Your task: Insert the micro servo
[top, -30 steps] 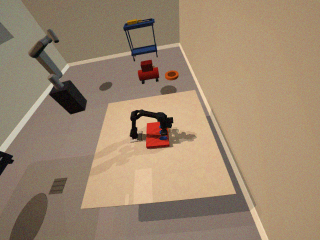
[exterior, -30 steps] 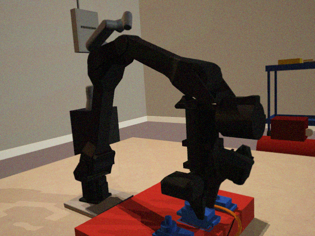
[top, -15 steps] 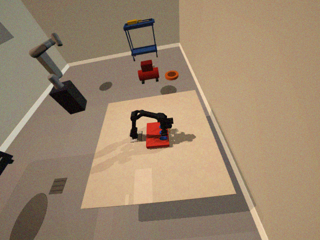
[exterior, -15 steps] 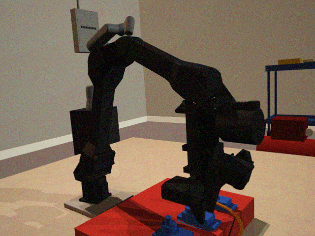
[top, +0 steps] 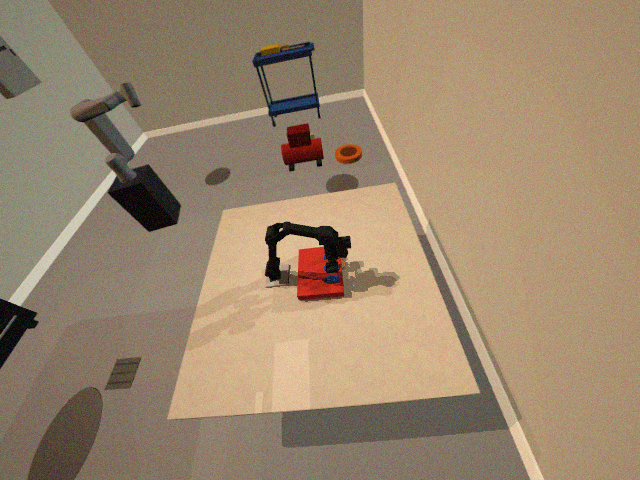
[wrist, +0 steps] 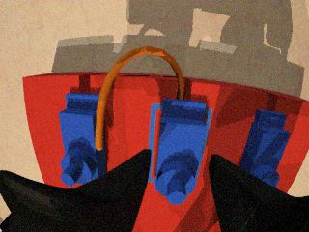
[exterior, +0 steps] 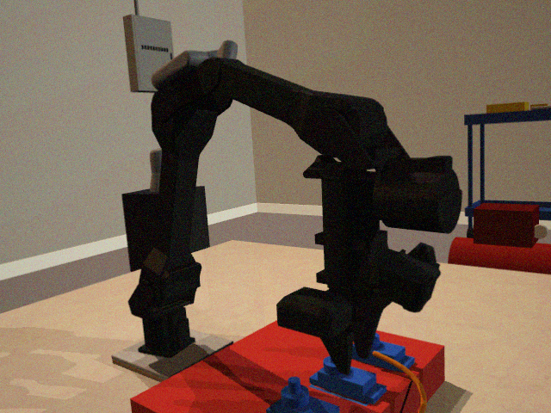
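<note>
The loose blue micro servo (exterior: 351,385) (wrist: 182,128) sits low in the middle pocket of the red deck (top: 312,289) (exterior: 187,395) (wrist: 41,97), its shaft pointing up. Its ears look about level with the deck; full contact cannot be told. The light blue pocket outline (wrist: 153,145) shows around it, with a red strip along its left side. The orange cable (exterior: 417,383) (wrist: 147,50) leaves its far end in the wrist view and arches left towards the neighbouring servo. Its seating in the notch is unclear. My gripper (exterior: 355,364) (wrist: 181,159) is open, its fingertips low on both sides of the servo, with gaps.
A fixed blue servo stands on each side in the deck: one at left (wrist: 77,126) and one at right (wrist: 267,135) in the wrist view. The arm's base plate (exterior: 213,348) is beside the deck. A grey arm, a red compressor and a blue cart stand in the background.
</note>
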